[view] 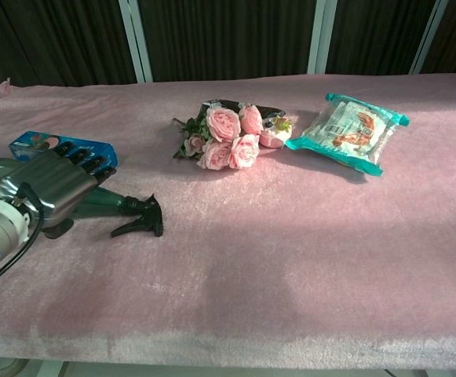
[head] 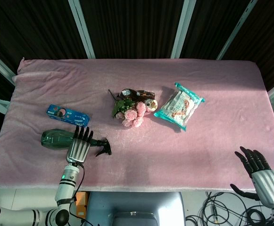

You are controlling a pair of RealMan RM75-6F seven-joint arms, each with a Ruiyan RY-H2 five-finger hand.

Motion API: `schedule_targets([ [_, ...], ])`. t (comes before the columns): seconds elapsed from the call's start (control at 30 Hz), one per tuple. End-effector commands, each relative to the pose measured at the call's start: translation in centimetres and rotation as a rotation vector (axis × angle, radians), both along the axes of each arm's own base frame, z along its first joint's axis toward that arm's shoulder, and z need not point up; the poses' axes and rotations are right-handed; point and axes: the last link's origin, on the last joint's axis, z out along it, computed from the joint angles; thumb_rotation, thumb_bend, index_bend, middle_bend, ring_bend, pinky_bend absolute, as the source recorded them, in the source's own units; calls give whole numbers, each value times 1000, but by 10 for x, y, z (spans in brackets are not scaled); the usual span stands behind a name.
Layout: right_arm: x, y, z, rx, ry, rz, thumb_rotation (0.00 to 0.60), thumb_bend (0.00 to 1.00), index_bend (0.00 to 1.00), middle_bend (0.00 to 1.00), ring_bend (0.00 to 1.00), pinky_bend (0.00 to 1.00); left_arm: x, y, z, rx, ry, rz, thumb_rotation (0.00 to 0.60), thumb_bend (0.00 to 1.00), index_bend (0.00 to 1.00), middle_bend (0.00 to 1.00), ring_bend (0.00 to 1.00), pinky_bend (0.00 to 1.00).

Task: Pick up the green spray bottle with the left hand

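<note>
Your pink counter [head: 212, 141] holds everything. The green spray bottle [head: 56, 138] lies on its side near the front left edge. Your left hand [head: 79, 146] sits over its neck, fingers [view: 82, 163] straight and apart, holding nothing. Your right hand [head: 259, 172] waits off the counter's front right corner, fingers spread, holding nothing.

one spray bottle [head: 56, 138], one cookie box [head: 67, 115], one bouquet [head: 133, 109], one snack bag [head: 179, 105]

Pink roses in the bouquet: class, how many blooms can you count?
5 visible in the bouquet at table centre: two behind, three in front. Others may be hidden.
</note>
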Motion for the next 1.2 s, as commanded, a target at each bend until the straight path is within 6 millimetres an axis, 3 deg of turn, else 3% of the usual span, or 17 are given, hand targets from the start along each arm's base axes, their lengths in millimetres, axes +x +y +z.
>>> schedule_targets([
  [0.03, 0, -1, 0, 1, -1, -2, 600, 335, 0, 0, 0, 0, 0, 1, 0, 0, 0, -1, 600, 376, 0, 15, 0, 0],
  [0.3, -1, 1, 2, 1, -4, -2, 600, 335, 0, 0, 0, 0, -1, 3, -3, 12, 40, -15, 600, 375, 8, 25, 0, 0],
  [0.37, 0, 1, 4, -6, -9, 3, 600, 335, 0, 0, 0, 0, -2, 3, -4, 14, 57, -11, 600, 377, 83, 85, 0, 0],
  [0.5, 1, 0, 5, -8, -20, 10, 600, 335, 0, 0, 0, 0, -6, 3, -8, 7, 79, 5, 600, 379, 327, 250, 27, 0],
  [0.8, 2, 0, 2, 5, -11, 20, 600, 335, 0, 0, 0, 0, 0, 5, -6, 24, 25, -150, 600, 496, 642, 628, 205, 0],
  [0.93, 2, 0, 3, 4, -12, 20, 600, 335, 0, 0, 0, 0, 12, 1, 8, 69, -90, -296, 600, 512, 716, 710, 294, 0],
  [1.03, 2, 0, 4, 2, -15, 24, 600, 335, 0, 0, 0, 0, 17, -2, 34, 132, -249, -394, 600, 514, 738, 743, 370, 0],
  [1.2, 2, 1, 3, 5, -14, 22, 600, 335, 0, 0, 0, 0, 26, -6, 76, 159, -741, -383, 600, 514, 750, 777, 419, 4],
])
